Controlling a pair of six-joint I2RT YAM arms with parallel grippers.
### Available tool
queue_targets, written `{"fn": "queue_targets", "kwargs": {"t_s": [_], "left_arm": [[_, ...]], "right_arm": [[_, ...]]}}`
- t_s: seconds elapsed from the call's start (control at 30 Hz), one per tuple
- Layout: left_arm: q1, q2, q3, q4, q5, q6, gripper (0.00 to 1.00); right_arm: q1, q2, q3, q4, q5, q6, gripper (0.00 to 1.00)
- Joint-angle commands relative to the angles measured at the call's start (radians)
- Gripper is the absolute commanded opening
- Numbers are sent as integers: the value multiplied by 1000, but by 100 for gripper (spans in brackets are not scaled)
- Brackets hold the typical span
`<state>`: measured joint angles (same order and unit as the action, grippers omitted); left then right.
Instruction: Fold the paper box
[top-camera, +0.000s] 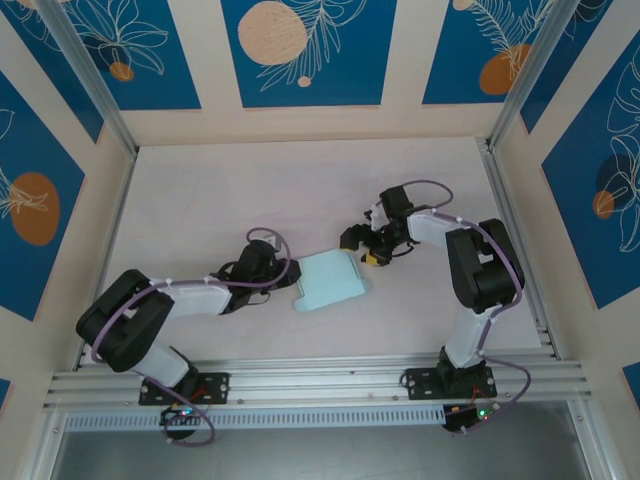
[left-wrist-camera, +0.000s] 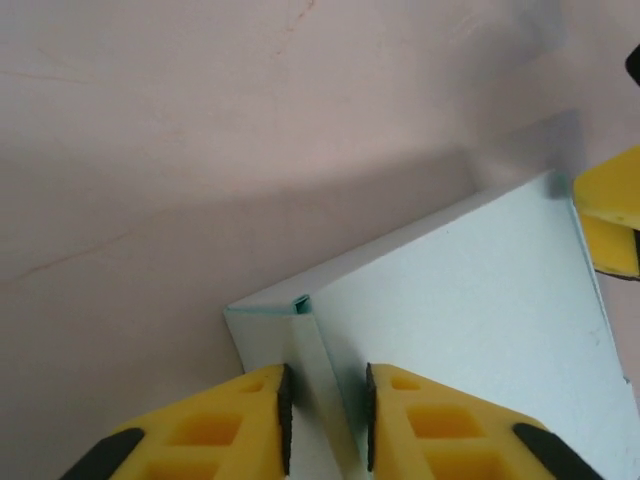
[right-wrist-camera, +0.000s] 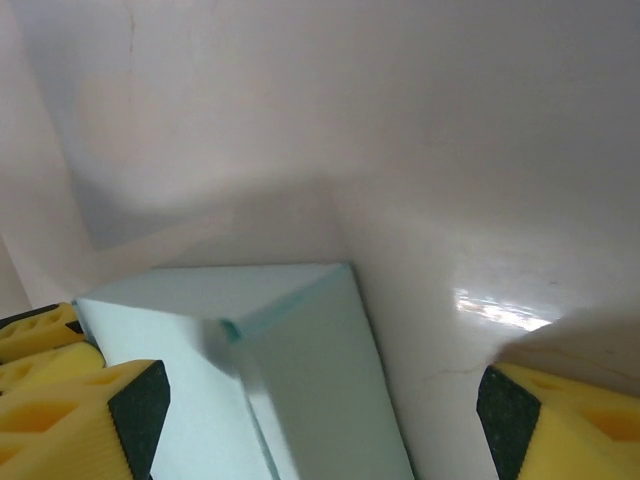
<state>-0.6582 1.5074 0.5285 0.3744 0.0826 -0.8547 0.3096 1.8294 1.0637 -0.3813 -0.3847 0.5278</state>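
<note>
1. Nearest me, both arms are bolted to the metal rail (top-camera: 320, 378) along the table's front edge, the left arm on the left and the right arm on the right.
2. My left claw (left-wrist-camera: 327, 430) lies low over the table (top-camera: 220, 190), reaching toward the middle. Its yellow fingers (left-wrist-camera: 240, 430) are drawn close together, with a folded edge of the paper box (top-camera: 330, 280) running up between the black pads. I cannot tell whether the pads are pressing the card or just flanking it.
3. The paper box sits on the table between the two claws, a little nearer than mid-table. It is pale light blue and lies flat, with a creased corner and a narrow side strip showing on its left edge in the left wrist view.
4. My right claw (top-camera: 362, 248) is at the box's far right corner, coming in from the right. Its fingers are spread wide apart, one over the box and one beside it, and the right wrist view shows part of the card lying in the gap between them. The right-hand finger stands over bare table, apart from the card.
5. Beyond that is bare pale tabletop running to the back wall.
6. Farthest off are the blue patterned wall panels (top-camera: 300, 50).
</note>
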Motion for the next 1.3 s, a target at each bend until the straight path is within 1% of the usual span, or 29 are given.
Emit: {"fn": "queue_targets", "kwargs": {"t_s": [0.0, 0.07, 0.23, 0.4, 0.5, 0.6, 0.67, 0.77, 0.87, 0.97, 1.07, 1.13, 1.17, 1.27], "left_arm": [[50, 15, -65, -80, 9, -14, 17], [78, 6, -82, -84, 15, -13, 12], [134, 6, -118, -68, 37, -27, 5], [152, 18, -143, -18, 60, -53, 5], [151, 8, -139, -19, 66, -56, 6], [150, -16, -130, -44, 62, -48, 7], [151, -40, -127, -60, 49, -42, 8], [151, -72, -122, -80, 26, -33, 8], [151, -86, -107, -105, 11, -18, 9], [152, -85, -87, -107, 18, -13, 9], [150, -85, -75, -96, 23, -15, 9], [151, -84, -69, -85, 20, -12, 9], [151, -81, -65, -86, 18, -11, 9], [151, -79, -57, -82, 10, -20, 9]], "right_arm": [[31, -1, -22, 35, -34, 29, 83], [46, -6, -41, 60, -38, 47, 83], [74, -16, -96, 142, -67, 116, 83], [108, -50, -158, 245, -106, 200, 83], [137, -98, -172, 271, -99, 235, 83], [151, -156, -152, 225, -32, 244, 85], [158, -190, -122, 159, 28, 230, 85], [180, -220, -73, 98, 75, 172, 86], [186, -231, -29, 62, 75, 119, 86], [197, -268, 36, -15, 136, 31, 85], [255, -308, 106, -108, 264, -71, 86], [291, -323, 131, -151, 370, -93, 89], [289, -319, 137, -162, 376, -79, 89], [255, -291, 143, -173, 329, -27, 89]]}}
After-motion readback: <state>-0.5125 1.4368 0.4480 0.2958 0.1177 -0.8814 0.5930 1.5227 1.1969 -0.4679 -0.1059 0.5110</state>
